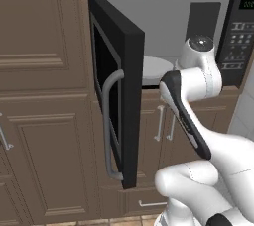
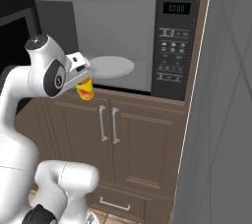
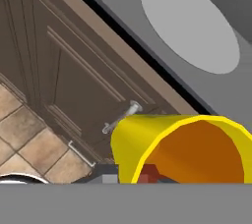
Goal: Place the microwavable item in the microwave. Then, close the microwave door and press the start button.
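Microwave gapes, its door swung out left, plate bare. Gripper pinches the small yellow cup, tilted, just before the opening. Cup looks light, stiff, perhaps slick; a rim or wall hold suits.

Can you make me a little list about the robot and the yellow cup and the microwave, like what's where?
cup: yellow cup held in the gripper, tilted, just outside the front of the microwave
cup inside: orange, looks empty
turntable plate: white round plate inside, nothing on it
microwave door: swung wide open to the left, grey bar handle facing out
display: green digits lit, above the keypad
below: brown cabinet doors with metal handles
done yet: cup not in the microwave yet
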Available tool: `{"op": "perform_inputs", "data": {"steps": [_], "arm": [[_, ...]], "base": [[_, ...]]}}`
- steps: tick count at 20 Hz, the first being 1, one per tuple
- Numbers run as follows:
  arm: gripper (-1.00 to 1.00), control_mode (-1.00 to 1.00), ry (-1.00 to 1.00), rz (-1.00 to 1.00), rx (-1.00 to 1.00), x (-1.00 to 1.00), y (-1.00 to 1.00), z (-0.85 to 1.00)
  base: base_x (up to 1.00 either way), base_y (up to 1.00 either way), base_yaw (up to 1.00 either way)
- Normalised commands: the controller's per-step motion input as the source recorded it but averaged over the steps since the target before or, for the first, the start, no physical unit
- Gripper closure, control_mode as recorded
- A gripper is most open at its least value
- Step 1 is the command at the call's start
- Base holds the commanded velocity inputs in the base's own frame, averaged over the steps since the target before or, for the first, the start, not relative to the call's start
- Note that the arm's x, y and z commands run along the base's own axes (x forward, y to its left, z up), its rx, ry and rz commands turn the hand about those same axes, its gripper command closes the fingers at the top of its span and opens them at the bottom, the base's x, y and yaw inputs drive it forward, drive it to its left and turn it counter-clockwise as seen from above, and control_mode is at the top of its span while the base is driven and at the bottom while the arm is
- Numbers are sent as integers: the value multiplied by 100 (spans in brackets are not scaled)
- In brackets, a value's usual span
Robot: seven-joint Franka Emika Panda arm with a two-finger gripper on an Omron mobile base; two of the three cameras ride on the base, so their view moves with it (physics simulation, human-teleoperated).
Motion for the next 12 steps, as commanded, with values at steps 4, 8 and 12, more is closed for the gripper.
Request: {"op": "perform_inputs", "data": {"steps": [4, 8, 12], "arm": [[100, -100, -20, 17, 0, 63, -10, 24], [100, -100, -14, 3, 0, 47, -2, 64], [100, -100, 3, 0, 0, 73, 0, 31]], "base": [[0, 0, 0], [0, 0, 0], [0, 0, 0]]}}
